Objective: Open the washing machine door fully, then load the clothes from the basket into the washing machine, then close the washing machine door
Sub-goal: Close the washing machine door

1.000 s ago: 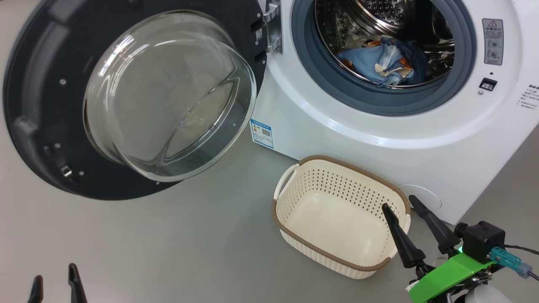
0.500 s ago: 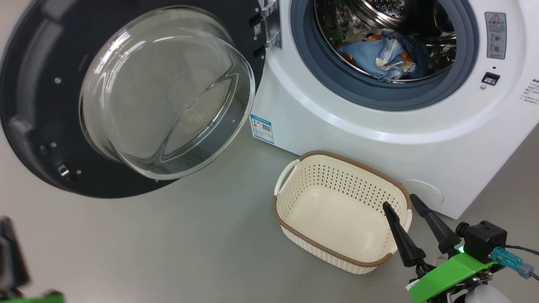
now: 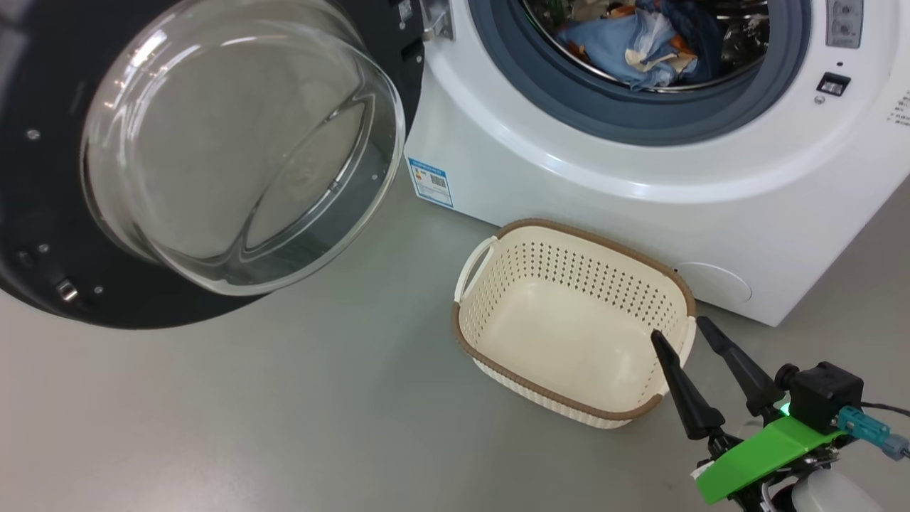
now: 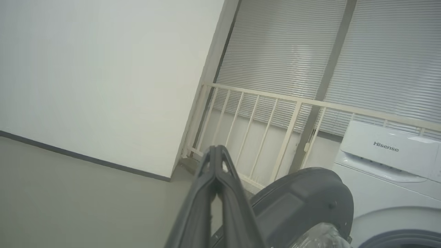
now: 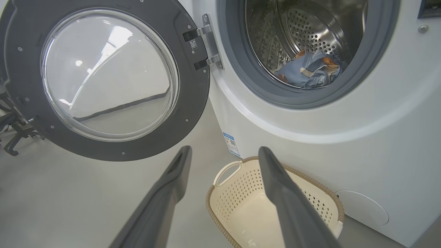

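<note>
Grey floor (image 3: 284,427), basket (image 3: 569,231) empty. Left gripper (image 4: 216,151), pinched together behind washing machine door (image 3: 43,213): push outer face till latched. Right gripper (image 3: 677,328) spread.

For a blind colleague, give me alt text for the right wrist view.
The washing machine door stands wide open left of the drum, where the clothes lie. Below, the empty basket sits on the floor, behind the right gripper's open fingers.

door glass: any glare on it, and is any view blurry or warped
Head view: sharp, white glints along the door glass rim. Right wrist view: bright patches reflect in the glass, and the wide lens bows the machine front. Left wrist view: soft overall, the shut left hand blurred up close.
</note>
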